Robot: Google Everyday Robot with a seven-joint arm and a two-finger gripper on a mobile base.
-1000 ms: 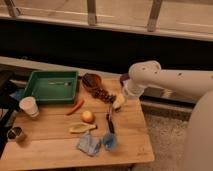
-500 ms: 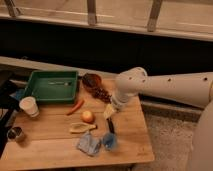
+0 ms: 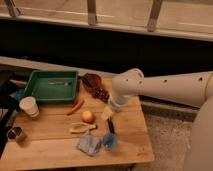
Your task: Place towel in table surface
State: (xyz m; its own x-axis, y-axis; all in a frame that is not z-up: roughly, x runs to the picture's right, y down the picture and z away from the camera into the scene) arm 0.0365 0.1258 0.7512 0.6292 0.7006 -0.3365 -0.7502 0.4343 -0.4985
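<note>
The arm had swung toward 9 o'clock, lowering the pincer (image 3: 110,129) over the worktop (image 3: 50,147); its state could not be determined. The towel (image 3: 90,144) lay, apparently ungrasped, at its 7 o'clock

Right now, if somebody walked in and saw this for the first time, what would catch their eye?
First, the big white robot arm stretching in from the right, with its jaws hanging above the middle of the wooden table, well behind a crumpled blue-grey towel. After that, the bright green tray at the table's back left corner.
</note>
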